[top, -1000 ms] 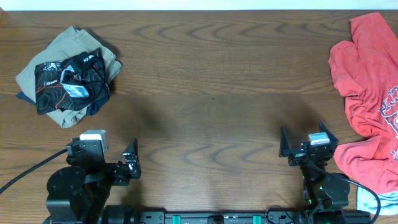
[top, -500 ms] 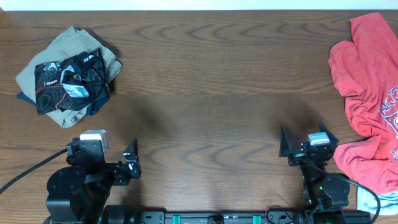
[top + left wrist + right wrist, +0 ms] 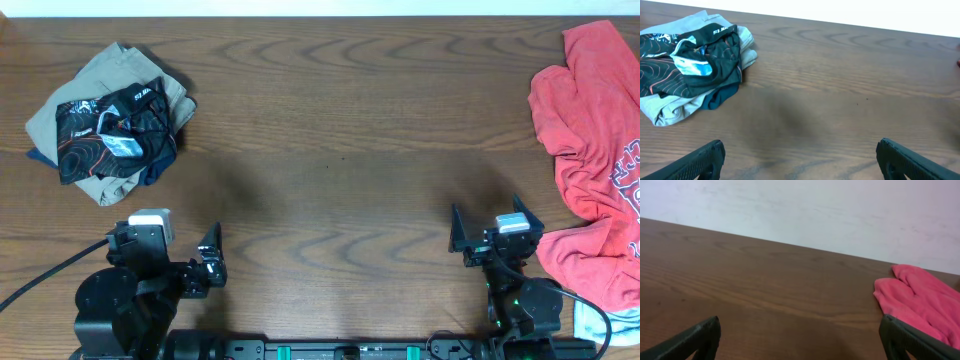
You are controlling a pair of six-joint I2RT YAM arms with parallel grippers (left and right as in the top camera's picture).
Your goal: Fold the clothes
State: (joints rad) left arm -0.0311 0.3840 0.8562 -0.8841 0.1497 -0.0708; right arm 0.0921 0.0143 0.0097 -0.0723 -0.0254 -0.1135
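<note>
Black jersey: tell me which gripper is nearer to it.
Left. The left gripper hangs below and right of the black jersey in the overhead view; the right gripper is far across the table, beside the red T-shirt.

At the far left of your table (image 3: 340,120), the jersey (image 3: 105,140) lies on the trousers (image 3: 60,105); the T-shirt (image 3: 585,130) lies along the right edge, well apart.

Light: even, fairly bright, no glare.
Shadows: two soft dark patches on the counter (image 3: 330,120).
Focus: right wrist view slightly soft.
</note>
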